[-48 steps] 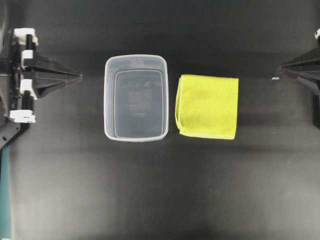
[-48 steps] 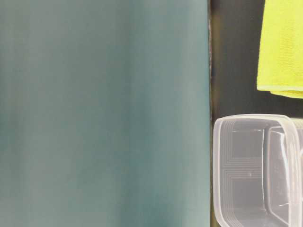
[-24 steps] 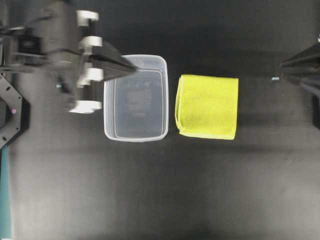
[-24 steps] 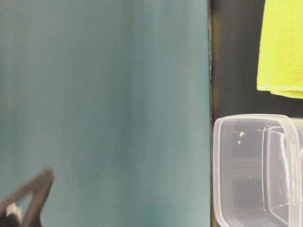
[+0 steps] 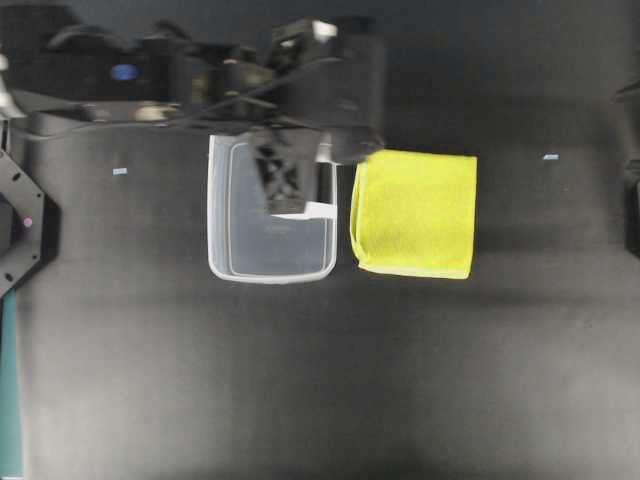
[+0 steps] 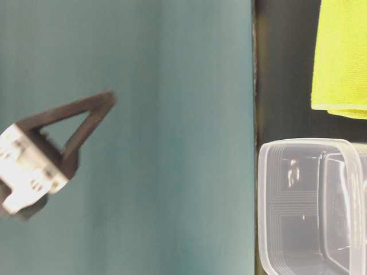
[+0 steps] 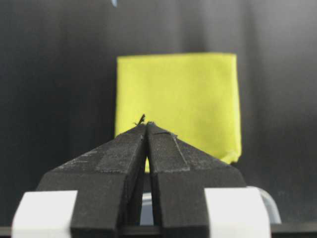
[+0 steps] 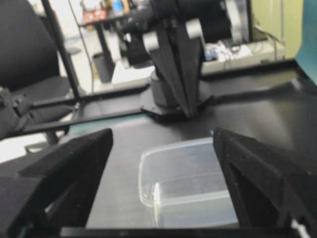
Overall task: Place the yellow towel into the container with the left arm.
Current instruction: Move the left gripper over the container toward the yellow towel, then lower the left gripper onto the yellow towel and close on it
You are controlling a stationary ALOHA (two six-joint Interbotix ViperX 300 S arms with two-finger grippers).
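Black worktop (image 5: 300,380) carries everything. Left arm (image 5: 150,75) stretches in along the far edge from the left side, blurred in the overhead view. Its gripper (image 7: 147,130) hangs above the container, and in the left wrist view its two black fingers are pressed together at the tips with nothing between them. The table-level view shows the same gripper (image 6: 86,117) blurred against a teal backdrop (image 6: 172,86). Container (image 5: 270,210), clear plastic tub, sits near the middle of the worktop, upright, nothing inside that I can see. Yellow towel (image 5: 414,213) lies flat and folded just beside the container, on the side toward the worktop's right edge, with a narrow gap between them, not touching. Right gripper (image 8: 163,173): its fingers sit far apart at either side of the right wrist view, holding nothing, with the container (image 8: 183,173) seen between them.
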